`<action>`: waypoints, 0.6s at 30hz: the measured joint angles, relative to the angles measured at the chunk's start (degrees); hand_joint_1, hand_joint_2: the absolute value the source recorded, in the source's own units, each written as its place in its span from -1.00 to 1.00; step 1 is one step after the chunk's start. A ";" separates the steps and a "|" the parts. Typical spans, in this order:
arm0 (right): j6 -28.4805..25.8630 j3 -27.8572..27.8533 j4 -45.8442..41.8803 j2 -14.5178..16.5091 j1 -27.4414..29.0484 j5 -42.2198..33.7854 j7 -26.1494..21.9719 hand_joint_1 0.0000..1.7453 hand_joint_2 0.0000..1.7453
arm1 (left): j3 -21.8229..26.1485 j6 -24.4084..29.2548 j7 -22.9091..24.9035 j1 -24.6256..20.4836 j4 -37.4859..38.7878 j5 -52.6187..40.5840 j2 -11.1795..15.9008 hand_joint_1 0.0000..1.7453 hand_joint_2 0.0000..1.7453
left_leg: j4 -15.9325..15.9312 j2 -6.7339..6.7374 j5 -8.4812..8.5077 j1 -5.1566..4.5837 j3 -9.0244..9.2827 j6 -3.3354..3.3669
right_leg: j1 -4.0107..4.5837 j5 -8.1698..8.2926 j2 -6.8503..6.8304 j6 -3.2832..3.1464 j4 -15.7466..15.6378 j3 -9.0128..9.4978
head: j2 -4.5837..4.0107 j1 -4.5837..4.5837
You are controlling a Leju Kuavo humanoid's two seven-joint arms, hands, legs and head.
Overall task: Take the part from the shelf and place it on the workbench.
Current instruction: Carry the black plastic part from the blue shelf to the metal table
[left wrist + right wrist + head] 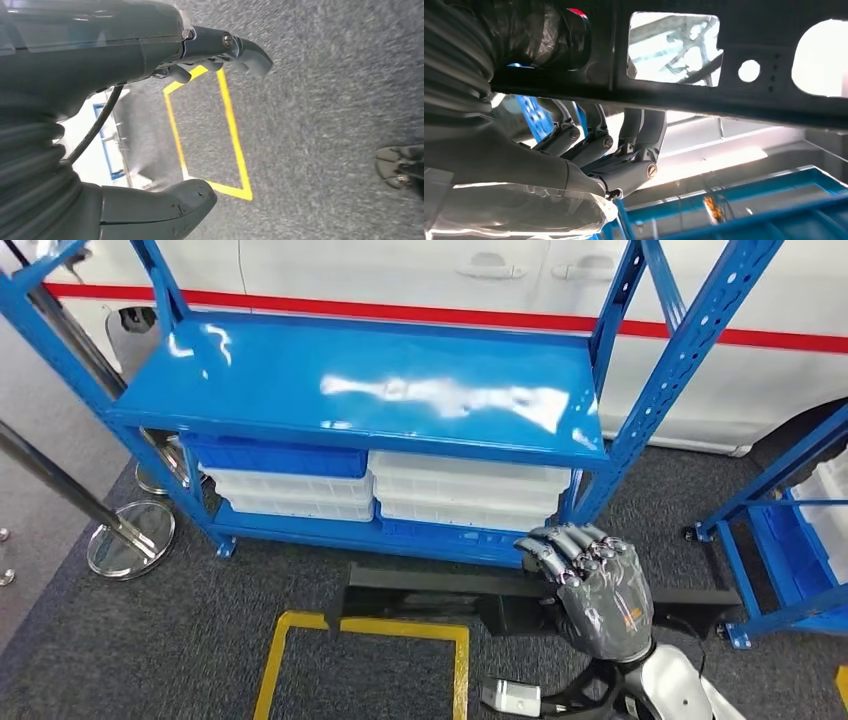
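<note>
Part (pixel 450 592), a long flat black metal bar with cut-out holes, runs left to right, level, near the blue shelf (pixel 370 390); right hand (pixel 590 585) grips it. Left hand (pixel 150 60) hangs empty, fingers apart.

Right hand (pixel 598 585) covering the middle of the long black part (pixel 440 585), bins (pixel 470 485) half hidden under the shelf (pixel 380 385), left hand (pixel 100 60) out of the frame
</note>
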 joint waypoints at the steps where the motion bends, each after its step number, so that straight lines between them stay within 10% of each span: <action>1: 0.01 0.00 -0.02 -0.05 0.01 -0.10 -0.05 1.00 1.00 | 0.00 0.01 -0.03 0.04 0.00 0.00 0.02 -1.00 1.00 | -0.27 0.04 0.40 -0.03 -0.43 0.40 | -0.02 0.74 -0.03 0.41 -0.32 -0.08 | -0.01 0.01; 3: 0.02 0.00 -0.02 -0.17 0.10 -0.38 -0.20 1.00 1.00 | 0.01 0.01 -0.05 0.07 0.00 0.01 0.00 -1.00 1.00 | -0.45 0.32 1.94 0.05 -1.81 1.41 | -0.17 -0.42 0.14 0.98 0.23 -0.90 | -0.01 0.02; 7: 0.02 -0.02 -0.01 -0.31 0.36 -0.80 -0.44 1.00 1.00 | 0.05 0.01 -0.06 0.11 0.00 0.05 -0.01 -1.00 1.00 | -0.37 0.75 5.08 -0.21 -5.66 2.67 | -0.23 -11.32 0.38 1.33 12.08 -3.65 | -0.01 0.03; 9: 0.04 -0.02 0.01 -0.32 0.46 -0.95 -0.47 1.00 1.00 | 0.07 0.01 -0.06 0.13 0.00 0.08 0.00 -1.00 1.00 | 0.18 0.80 6.52 -0.47 -7.88 2.67 | -0.18 -10.60 0.42 1.30 16.27 -2.91 | -0.01 0.02; 11: 0.08 -0.03 0.01 -0.33 0.49 -1.07 -0.47 1.00 1.00 | 0.07 -0.01 -0.06 0.12 0.00 0.10 -0.01 -1.00 1.00 | 1.04 0.79 7.63 -0.64 -10.14 2.49 | -0.08 -7.23 0.43 0.92 13.48 1.14 | -0.01 0.02; 14: 0.33 -0.23 -0.03 -0.32 0.50 -1.37 -0.47 1.00 1.00 | 0.08 -0.08 -0.07 0.13 0.00 0.14 -0.08 -1.00 1.00 | 2.24 0.69 8.82 -0.74 -12.08 1.81 | 0.51 -9.02 0.43 -0.03 1.36 9.89 | -0.01 0.01; 18: 0.76 -0.72 -0.17 -0.33 0.45 -1.88 -0.50 1.00 1.00 | 0.10 -0.15 -0.10 0.34 0.04 0.16 -0.08 -1.00 1.00 | 2.59 0.50 9.41 -0.47 -12.82 0.43 | 0.68 -8.61 0.28 -1.10 -1.49 10.10 | 0.00 0.02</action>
